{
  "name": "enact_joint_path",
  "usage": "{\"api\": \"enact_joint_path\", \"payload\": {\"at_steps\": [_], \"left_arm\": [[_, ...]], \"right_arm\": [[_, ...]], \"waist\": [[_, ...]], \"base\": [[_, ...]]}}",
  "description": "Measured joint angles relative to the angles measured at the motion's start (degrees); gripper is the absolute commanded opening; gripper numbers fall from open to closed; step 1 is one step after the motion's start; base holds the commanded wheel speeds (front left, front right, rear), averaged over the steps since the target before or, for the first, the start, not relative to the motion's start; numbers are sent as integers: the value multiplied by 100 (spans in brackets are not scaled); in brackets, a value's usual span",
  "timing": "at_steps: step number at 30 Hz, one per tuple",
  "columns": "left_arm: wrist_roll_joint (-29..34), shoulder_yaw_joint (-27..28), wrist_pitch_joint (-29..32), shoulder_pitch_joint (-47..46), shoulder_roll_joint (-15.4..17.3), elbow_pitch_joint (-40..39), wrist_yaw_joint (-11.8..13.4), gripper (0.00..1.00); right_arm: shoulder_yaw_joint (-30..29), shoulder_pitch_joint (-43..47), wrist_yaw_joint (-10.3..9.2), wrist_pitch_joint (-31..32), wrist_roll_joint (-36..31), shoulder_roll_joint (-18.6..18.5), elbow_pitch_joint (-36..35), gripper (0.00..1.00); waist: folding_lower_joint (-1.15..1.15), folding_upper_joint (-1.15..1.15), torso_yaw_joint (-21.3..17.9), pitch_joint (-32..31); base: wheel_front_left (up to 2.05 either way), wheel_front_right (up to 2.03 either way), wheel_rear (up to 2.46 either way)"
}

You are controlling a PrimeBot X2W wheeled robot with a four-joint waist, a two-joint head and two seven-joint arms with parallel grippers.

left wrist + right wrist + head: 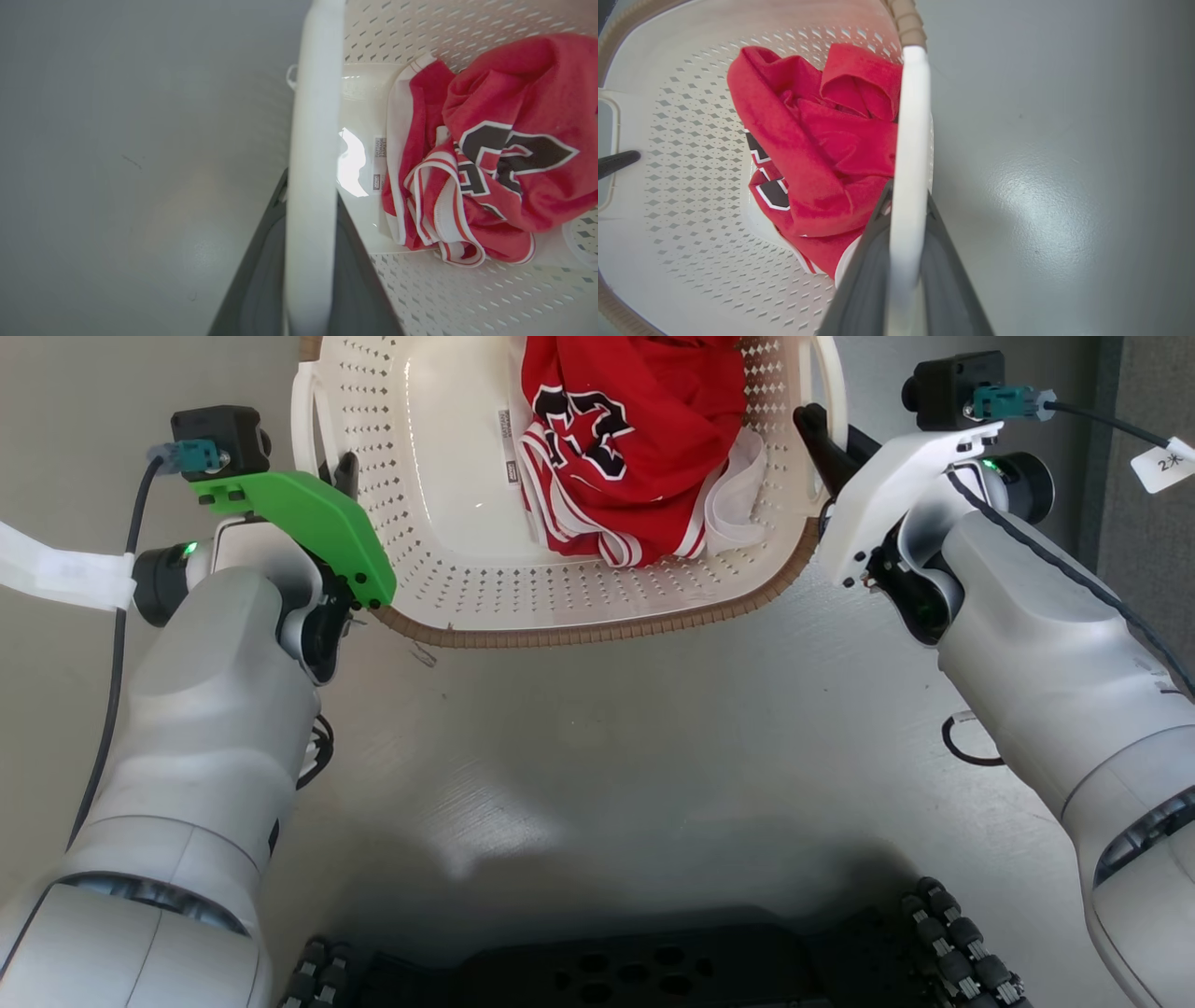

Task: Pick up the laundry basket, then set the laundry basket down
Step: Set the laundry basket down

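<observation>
While left fingers (261, 280) and right fingers (864, 289) clench its handles (310, 186), the laundry basket (597, 633) holds clothing (635, 439).

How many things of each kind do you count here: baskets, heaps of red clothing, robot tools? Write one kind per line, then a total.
laundry basket: 1
heap of red clothing: 1
tools: 2, the left tool and the right tool
Total: 4
</observation>
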Motion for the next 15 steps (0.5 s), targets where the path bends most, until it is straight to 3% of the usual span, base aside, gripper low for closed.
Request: {"api": "enact_joint_path", "payload": {"at_steps": [15], "left_arm": [[0, -24, 62, -71, -19, 107, -55, 0]], "right_arm": [[35, -81, 1, 1, 93, 48, 159, 0]], "waist": [[0, 0, -15, 54]], "base": [[0, 0, 0]]}}
